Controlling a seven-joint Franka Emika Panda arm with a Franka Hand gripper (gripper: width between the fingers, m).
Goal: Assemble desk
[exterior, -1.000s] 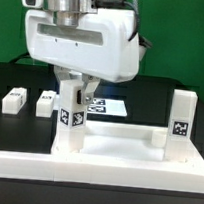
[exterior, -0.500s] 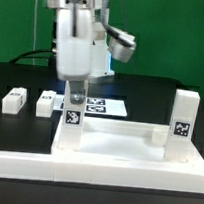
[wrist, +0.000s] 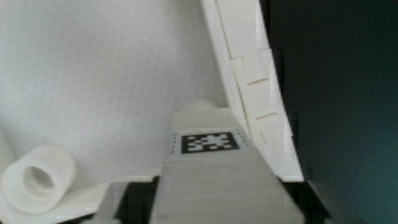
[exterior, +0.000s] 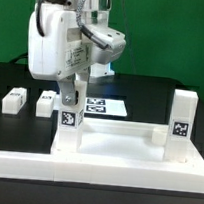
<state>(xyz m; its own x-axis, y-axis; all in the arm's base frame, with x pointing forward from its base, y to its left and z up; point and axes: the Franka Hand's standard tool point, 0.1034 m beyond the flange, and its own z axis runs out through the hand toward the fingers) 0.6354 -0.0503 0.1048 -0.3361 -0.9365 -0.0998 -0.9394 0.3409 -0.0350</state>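
The white desk top [exterior: 111,143] lies flat on the black table. One tagged leg [exterior: 69,115] stands upright in its corner on the exterior view's left, and a second leg [exterior: 182,117] stands in the corner on the right. My gripper [exterior: 71,93] comes down from above and is shut on the upper part of the left leg. In the wrist view the same leg [wrist: 210,142] runs between my dark fingers [wrist: 139,196], over the desk top [wrist: 98,80] and beside its raised rim [wrist: 242,70]. A round socket [wrist: 36,180] shows nearby.
Two loose legs [exterior: 14,99] [exterior: 45,103] lie on the table at the exterior view's left. The marker board [exterior: 102,106] lies behind the desk top. The long white L-shaped rail [exterior: 94,173] runs along the front against the desk top.
My wrist has turned about its vertical axis over the left leg, from broadside to edge-on to angled. The leg turns with it, and the desk top stays in place.
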